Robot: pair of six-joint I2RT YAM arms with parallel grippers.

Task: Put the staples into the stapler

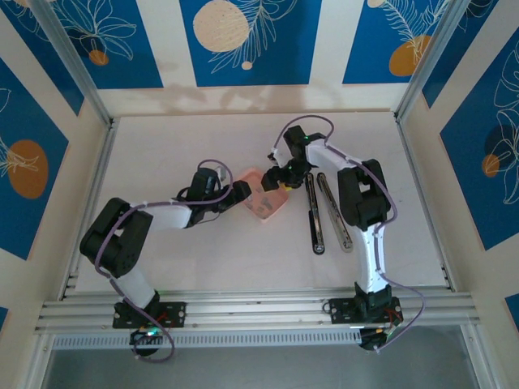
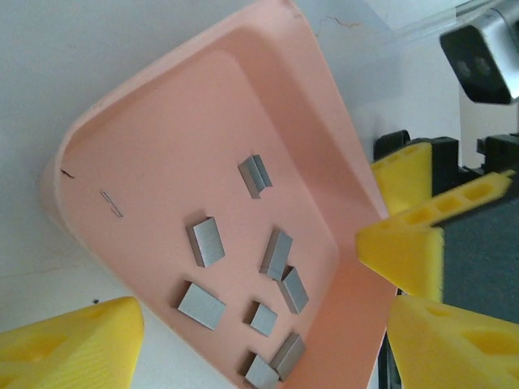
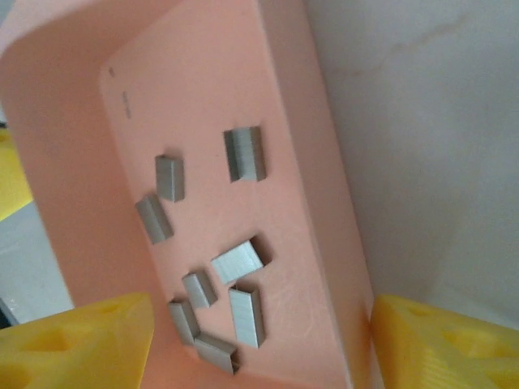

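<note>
Several small grey staples [image 2: 208, 241] [image 3: 244, 153] lie loose in a shallow pink tray [image 1: 258, 212] at the table's middle. A single thin staple [image 2: 112, 203] lies apart from them near the tray's wall. The stapler [image 1: 316, 215] lies opened out in two long arms just right of the tray. My left gripper [image 1: 242, 193] [image 2: 259, 356] is open at the tray's left side, its yellow fingers [image 2: 69, 348] spread past one corner. Open too, my right gripper [image 1: 284, 180] [image 3: 259, 348] hangs over the tray's right side, with its fingers [image 3: 446, 348] either side of the tray's end. Neither holds a staple.
The tray's rim [image 2: 328, 89] [image 3: 320, 138] stands raised around the staples. White table [image 1: 203, 259] surrounds the tray. The right gripper's yellow fingers [image 2: 405, 235] and black body crowd the tray's far edge in the left wrist view. Metal rails [image 1: 259, 312] run along the near edge.
</note>
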